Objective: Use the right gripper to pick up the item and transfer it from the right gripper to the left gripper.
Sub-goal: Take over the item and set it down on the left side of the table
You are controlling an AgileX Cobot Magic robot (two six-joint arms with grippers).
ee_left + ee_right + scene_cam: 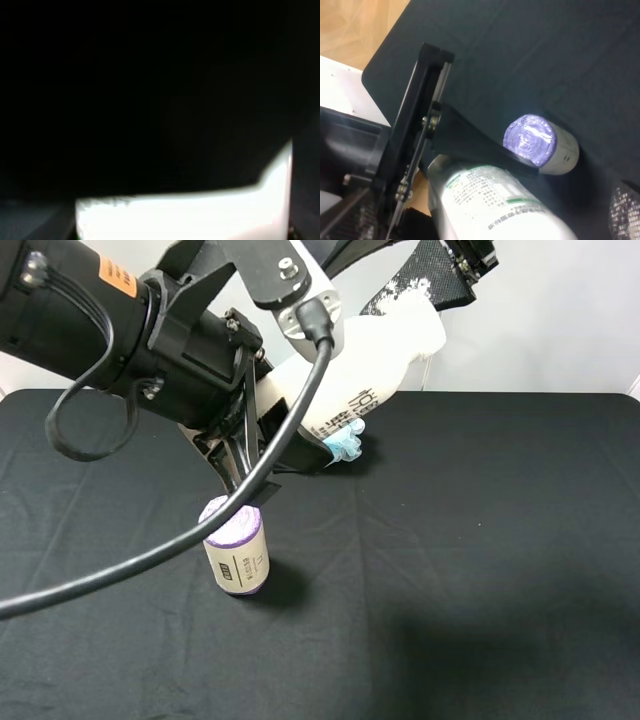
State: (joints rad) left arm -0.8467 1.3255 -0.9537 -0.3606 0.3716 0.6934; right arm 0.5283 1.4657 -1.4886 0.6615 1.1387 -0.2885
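The item, a white bottle point(375, 355) with dark print, hangs tilted above the far part of the table. My left gripper point(285, 455) is shut on its lower end. In the left wrist view the bottle point(190, 215) is a bright white strip and the rest is dark. My right gripper point(440, 280) stands open at the bottle's cap end, its fingers spread and no longer clamping it. The right wrist view shows the bottle point(495, 205) close up with its green-edged label, a left gripper finger point(470, 145) across it, and one mesh-patterned fingertip point(626, 210) of the right gripper.
A purple-topped cylinder roll point(236, 545) stands upright on the black table point(480, 540), just under the left arm. A blue-white bath pouf point(345, 443) lies behind it under the bottle. A thick black cable point(150, 560) sags off the left arm.
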